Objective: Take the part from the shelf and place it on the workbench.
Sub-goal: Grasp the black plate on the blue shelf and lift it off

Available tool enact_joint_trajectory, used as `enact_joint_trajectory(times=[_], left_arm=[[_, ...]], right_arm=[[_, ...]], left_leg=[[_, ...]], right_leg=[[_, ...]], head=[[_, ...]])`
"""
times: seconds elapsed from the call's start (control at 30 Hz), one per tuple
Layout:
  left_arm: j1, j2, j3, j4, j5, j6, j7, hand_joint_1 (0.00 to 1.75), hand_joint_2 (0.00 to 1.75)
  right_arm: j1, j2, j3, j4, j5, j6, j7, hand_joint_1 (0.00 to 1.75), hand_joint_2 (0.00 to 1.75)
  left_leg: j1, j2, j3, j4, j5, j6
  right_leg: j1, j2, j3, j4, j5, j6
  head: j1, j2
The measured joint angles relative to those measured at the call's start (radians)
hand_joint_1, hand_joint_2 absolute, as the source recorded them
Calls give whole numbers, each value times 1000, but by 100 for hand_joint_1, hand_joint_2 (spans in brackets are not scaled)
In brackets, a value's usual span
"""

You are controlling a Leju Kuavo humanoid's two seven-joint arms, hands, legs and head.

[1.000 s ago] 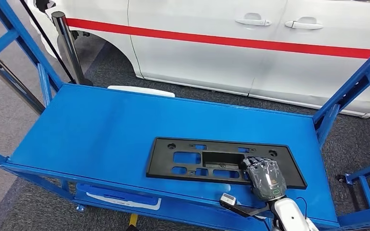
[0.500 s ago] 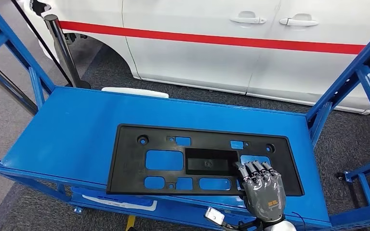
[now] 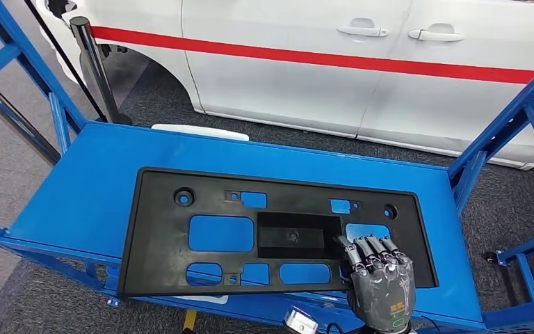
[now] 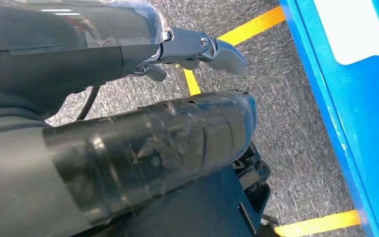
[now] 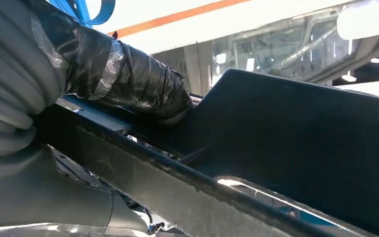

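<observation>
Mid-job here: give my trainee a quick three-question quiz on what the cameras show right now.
1. True or false: the right hand grips the black panel at its near edge.
2. What stands beyond the blue shelf? A) a white car with a red stripe B) a brick wall C) a stack of boxes
3. Fill in: the left hand hangs over grey carpet marked with ___ tape lines.

Key: 1 true; 2 A, the car; 3 yellow.
</observation>
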Motion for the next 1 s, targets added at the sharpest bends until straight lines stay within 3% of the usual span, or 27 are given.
enact_joint_trajectory(times=[0.03,0.17,0.23,0.3,0.33,0.37,0.4,0.47,0.53,0.63,0.7,0.8,0.83,0.87,0.9,1.0], left_arm=[[0,0,1,0,0,0,0,0,0],[0,0,6,0,0,2,-1,0,0],[0,0,9,0,-1,4,-3,0,0],[2,0,13,0,-1,5,-3,0,0],[3,0,14,0,-1,7,-3,0,0],[5,0,15,0,-2,8,-3,0,0],[6,0,16,0,-2,9,-3,0,0],[6,0,18,0,-4,12,-4,0,87],[5,0,20,0,-4,-2,-16,0,175],[6,0,22,0,-2,-48,-43,0,175],[6,1,22,0,-2,-64,-51,0,175],[6,1,22,0,-1,-64,-54,0,175],[7,1,22,0,-1,-60,-54,0,175],[7,1,23,0,-1,-55,-53,0,175],[8,1,23,0,0,-48,-50,0,175],[7,0,26,0,-2,0,-20,0,175]], right_arm=[[1,2,0,-3,0,0,0,175,175],[8,11,-1,-16,4,0,-1,175,175],[11,22,0,-27,6,0,-3,175,175],[15,33,4,-33,8,0,-1,175,175],[18,39,9,-34,10,0,2,175,175],[20,45,16,-35,11,0,7,175,175],[21,51,24,-35,13,0,13,175,175],[21,62,43,-35,14,0,26,175,175],[18,67,61,-34,15,0,37,175,175],[7,69,84,-27,14,0,45,175,175],[0,69,96,-20,13,0,45,175,175],[-7,69,106,-8,12,-1,44,175,175],[-8,68,107,-4,12,-1,44,175,175],[-8,68,108,0,12,-1,44,175,175],[-8,68,109,4,12,-1,44,175,175],[-12,68,112,12,11,-1,44,175,175]], left_leg=[[-2,0,0,1,-1,-5],[-1,0,-5,12,-15,-26],[2,0,-39,90,-67,-34],[3,0,-98,222,-128,-37],[3,0,-119,269,-140,-39],[3,0,-124,279,-131,-39],[3,0,-110,248,-104,-37],[2,0,-48,115,-36,-30],[-1,-1,-6,21,-6,-23],[-2,-1,-2,1,-3,-12],[2,0,1,-7,3,1],[3,2,1,-9,6,10],[2,2,0,-8,5,10],[2,1,0,-7,5,10],[2,1,0,-6,4,10],[0,-2,3,0,-2,4]], right_leg=[[2,1,12,-27,5,-4],[2,2,12,-40,9,-27],[0,0,14,-44,11,-37],[3,-2,13,-44,11,-43],[4,-3,13,-43,10,-44],[5,-2,14,-42,9,-44],[5,-2,15,-41,9,-45],[7,0,18,-39,5,-43],[10,1,16,-35,3,-36],[10,1,12,-34,4,-22],[9,1,0,-2,-21,-13],[4,0,-77,171,-111,-1],[2,0,-101,221,-126,1],[1,0,-111,239,-122,2],[0,0,-101,218,-99,2],[1,0,-10,26,-8,-6]], head=[[0,0],[-1,0],[-1,0],[-1,0],[-1,0],[-1,0],[-1,0],[-1,0],[-1,0],[-1,0],[0,0],[0,0],[0,0],[0,0],[0,0],[0,0]])
